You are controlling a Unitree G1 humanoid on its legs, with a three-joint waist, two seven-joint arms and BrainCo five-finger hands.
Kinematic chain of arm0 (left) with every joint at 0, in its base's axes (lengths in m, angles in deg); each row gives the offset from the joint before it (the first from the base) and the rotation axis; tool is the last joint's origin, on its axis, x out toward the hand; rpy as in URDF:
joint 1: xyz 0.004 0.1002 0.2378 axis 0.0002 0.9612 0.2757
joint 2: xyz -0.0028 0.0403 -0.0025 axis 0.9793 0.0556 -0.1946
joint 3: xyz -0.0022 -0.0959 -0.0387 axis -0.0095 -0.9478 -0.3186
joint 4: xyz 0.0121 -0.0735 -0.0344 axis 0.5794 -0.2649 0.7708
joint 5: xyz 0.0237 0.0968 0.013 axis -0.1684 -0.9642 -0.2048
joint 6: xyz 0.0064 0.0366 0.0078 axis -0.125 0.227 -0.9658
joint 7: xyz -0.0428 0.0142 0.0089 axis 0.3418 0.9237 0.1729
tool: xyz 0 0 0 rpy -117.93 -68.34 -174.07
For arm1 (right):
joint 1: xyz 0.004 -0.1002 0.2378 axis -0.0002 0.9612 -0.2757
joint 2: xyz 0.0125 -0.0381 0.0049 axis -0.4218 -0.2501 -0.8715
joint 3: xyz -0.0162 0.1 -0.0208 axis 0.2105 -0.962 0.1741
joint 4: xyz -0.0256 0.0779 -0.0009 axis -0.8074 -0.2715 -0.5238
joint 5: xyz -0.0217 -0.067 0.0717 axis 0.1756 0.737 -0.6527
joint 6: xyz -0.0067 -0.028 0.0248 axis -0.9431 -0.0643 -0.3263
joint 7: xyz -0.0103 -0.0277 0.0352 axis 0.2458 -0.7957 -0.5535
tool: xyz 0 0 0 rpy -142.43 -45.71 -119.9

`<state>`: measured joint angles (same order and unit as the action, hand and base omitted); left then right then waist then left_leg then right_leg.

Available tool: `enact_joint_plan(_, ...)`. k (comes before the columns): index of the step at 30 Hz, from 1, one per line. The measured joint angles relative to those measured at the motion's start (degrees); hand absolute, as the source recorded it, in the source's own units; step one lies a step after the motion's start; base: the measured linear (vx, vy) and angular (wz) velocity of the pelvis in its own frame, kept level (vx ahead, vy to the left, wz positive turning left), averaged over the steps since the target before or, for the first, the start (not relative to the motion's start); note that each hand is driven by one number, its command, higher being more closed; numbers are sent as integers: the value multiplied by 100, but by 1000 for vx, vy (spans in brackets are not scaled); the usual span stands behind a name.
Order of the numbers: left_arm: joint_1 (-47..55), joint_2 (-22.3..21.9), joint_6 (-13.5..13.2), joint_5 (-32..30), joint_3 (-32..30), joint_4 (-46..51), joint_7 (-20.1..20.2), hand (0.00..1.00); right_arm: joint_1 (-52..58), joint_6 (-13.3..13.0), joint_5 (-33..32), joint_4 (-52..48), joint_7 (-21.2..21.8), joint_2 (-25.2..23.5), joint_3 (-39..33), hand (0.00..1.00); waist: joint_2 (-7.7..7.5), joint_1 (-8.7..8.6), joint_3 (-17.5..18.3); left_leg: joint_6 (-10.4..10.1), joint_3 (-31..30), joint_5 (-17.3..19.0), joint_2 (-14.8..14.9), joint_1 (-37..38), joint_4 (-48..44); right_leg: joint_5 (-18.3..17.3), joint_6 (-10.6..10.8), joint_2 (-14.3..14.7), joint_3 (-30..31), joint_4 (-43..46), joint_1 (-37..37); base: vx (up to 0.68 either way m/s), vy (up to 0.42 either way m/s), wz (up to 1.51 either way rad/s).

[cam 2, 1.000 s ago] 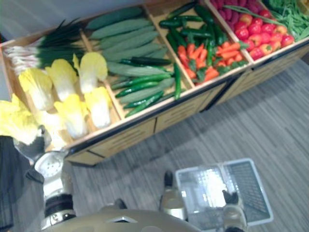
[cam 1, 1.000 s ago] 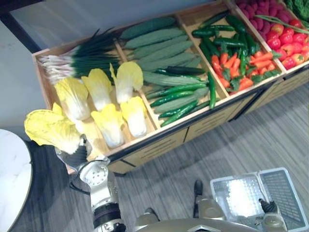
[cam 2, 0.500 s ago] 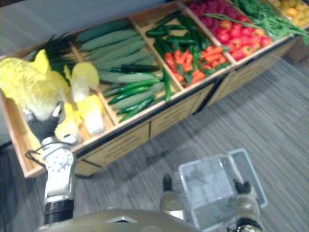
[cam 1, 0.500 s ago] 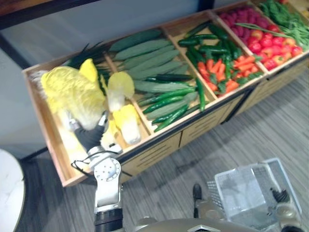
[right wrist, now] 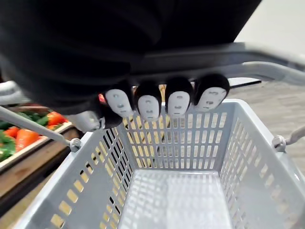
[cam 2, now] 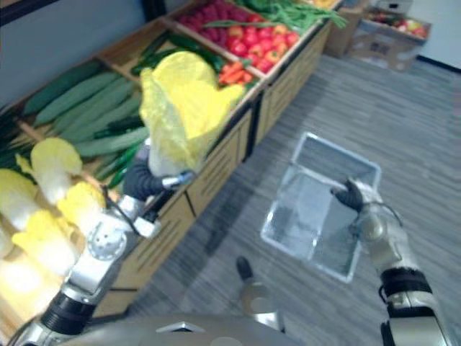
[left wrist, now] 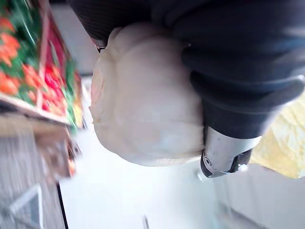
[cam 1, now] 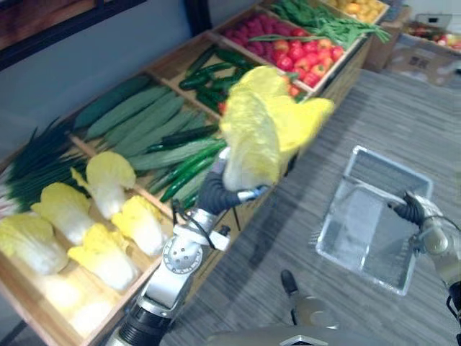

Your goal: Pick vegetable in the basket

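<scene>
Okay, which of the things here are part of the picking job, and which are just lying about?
In the job:
cabbage, gripped in the left hand
basket, its handle gripped in the right hand

Lying about:
other cabbages
cucumbers
spring onions
carrots
red vegetables
leafy greens

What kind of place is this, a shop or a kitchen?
Probably a grocery shop's vegetable section: a long wooden stand with compartments of cucumbers, cabbages and carrots, plus a grey shopping basket.
</scene>
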<state>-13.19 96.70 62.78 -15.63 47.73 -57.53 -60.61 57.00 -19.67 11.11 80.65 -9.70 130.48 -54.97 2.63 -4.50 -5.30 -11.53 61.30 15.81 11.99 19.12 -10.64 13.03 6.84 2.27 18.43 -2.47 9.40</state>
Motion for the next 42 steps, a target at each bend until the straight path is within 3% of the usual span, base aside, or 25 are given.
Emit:
enact_joint_plan(3,-576,477,-128,505,682,116,593,100,-281,-237,4,-572,16,275,627,100,3,-14,-8,-81,377,99,177,20,-320,-2,-1,192,206,148,150,5,-56,-47)
enact_joint_plan(8,-1016,830,-132,843,1652,116,1133,100,-692,-416,75,-866,144,548,1421,100,28,-13,-20,-190,706,169,422,130,-598,-35,-40,396,321,194,153,6,-45,-21)
enact_joint_plan(16,-1466,928,-132,931,2680,79,1449,100,-1116,-499,126,-1059,304,797,2001,100,32,-120,-18,-228,915,215,521,152,-778,-57,-35,514,431,318,256,-3,-26,-11)
enact_joint_plan(22,-1535,955,-122,913,3217,-489,1556,100,-1380,-496,-342,-1364,603,938,2093,100,31,-191,-17,-241,1022,222,532,210,-808,-62,-30,572,505,369,274,3,-16,-8)
enact_joint_plan(28,-1654,612,-37,309,3435,-1213,1520,100,-1821,-499,-360,-1749,693,925,2319,100,27,-243,-16,-262,1036,240,540,202,-857,-58,-37,583,520,435,315,0,0,0)
enact_joint_plan(36,-1676,-334,17,-1032,3418,-2392,1264,100,-2004,-460,-496,-2013,748,716,2317,100,4,-298,-3,-265,1060,242,541,211,-858,-44,-55,600,541,447,321,0,0,0)
enact_joint_plan(39,-1675,-796,90,-1621,3269,-3000,1227,100,-1991,-397,-445,-2113,849,574,2314,100,-40,-302,10,-268,1059,243,541,214,-858,-44,-55,599,541,454,320,0,0,0)
enact_joint_plan(42,-1669,-1407,303,-2173,2704,-3699,994,100,-1950,-393,-447,-2212,894,478,2249,100,-90,-301,26,-271,1051,245,541,214,-859,-44,-55,594,537,460,316,0,0,0)
